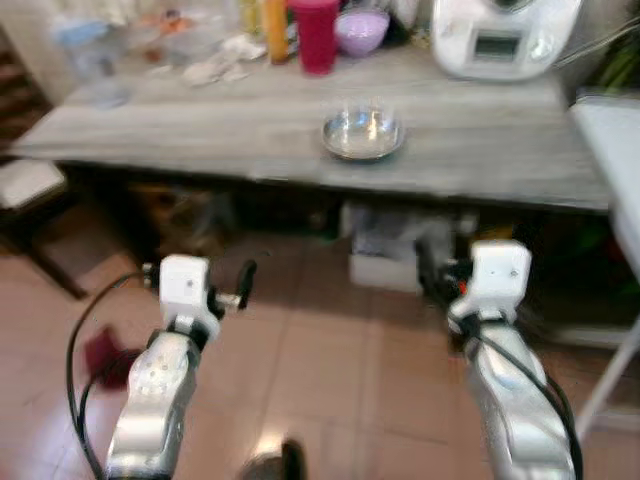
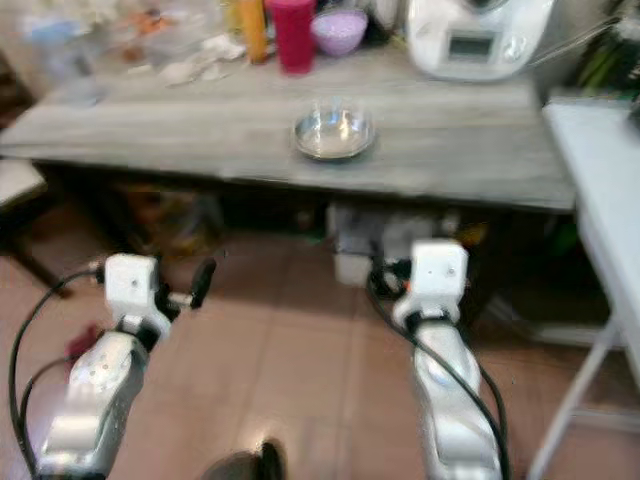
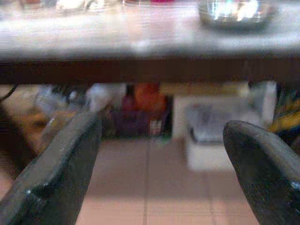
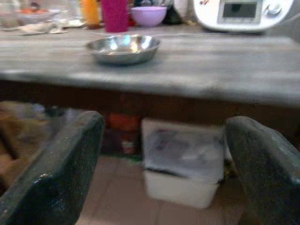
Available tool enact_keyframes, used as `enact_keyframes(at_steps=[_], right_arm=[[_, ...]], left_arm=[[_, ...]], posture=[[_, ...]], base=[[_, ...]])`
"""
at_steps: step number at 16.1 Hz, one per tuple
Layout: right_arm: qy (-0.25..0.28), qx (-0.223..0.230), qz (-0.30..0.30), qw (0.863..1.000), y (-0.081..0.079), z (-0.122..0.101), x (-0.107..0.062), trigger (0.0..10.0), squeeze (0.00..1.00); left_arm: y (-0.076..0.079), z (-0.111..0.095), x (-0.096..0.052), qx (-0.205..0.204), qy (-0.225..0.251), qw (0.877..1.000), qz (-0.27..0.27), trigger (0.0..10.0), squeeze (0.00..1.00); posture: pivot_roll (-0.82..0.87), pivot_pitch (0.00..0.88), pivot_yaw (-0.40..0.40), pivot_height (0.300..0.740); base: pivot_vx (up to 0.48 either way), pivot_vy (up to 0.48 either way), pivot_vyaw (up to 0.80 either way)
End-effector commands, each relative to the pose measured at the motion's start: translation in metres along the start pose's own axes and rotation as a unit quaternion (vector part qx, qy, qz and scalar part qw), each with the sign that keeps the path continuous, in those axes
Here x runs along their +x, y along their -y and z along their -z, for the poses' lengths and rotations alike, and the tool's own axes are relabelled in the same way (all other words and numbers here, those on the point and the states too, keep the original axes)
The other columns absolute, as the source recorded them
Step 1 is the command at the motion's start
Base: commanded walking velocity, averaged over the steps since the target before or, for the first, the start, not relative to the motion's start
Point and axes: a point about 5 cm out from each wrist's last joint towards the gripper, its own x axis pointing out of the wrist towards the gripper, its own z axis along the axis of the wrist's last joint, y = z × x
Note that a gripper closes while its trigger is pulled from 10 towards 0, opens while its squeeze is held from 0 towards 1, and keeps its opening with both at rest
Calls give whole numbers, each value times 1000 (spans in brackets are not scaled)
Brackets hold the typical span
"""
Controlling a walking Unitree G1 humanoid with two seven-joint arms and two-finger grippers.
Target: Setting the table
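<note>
Grey table [image 1: 250, 130]: one steel bowl [image 1: 363, 134] (two open tools).

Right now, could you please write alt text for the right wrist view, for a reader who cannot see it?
A steel bowl sits on a grey table, seen between the right gripper's two open black fingers. Behind the bowl stand a red cup, a purple bowl and a white appliance; a white box sits on the floor under the table.

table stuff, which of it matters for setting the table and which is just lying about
For the job:
metal bowl
grey table
left gripper and right gripper, fingers open

Lying about:
red cup
purple bowl
white kitchen appliance
white box under the table
</note>
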Motion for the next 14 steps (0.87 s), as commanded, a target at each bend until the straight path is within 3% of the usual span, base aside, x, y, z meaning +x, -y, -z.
enact_keyframes(at_steps=[1,7,10,14], right_arm=[[-1,0,4,1000,3,0,-1,10000,0],[-16,22,12,1000,3,4,3,10000,0],[-15,8,22,1000,2,5,3,10000,0],[-23,-1,18,1000,3,9,2,10000,0]], left_arm=[[4,-4,1,8,11,1000,19,10000,0],[12,-8,1,-8,24,999,48,10000,0],[13,-9,2,-10,25,998,52,10000,0],[15,-8,1,-14,23,998,59,10000,0]], posture=[[-157,122,58,740],[-148,117,60,740],[-149,117,63,740],[-154,124,66,740]], base=[[0,0,0],[0,0,0],[0,0,0],[0,-303,0]])
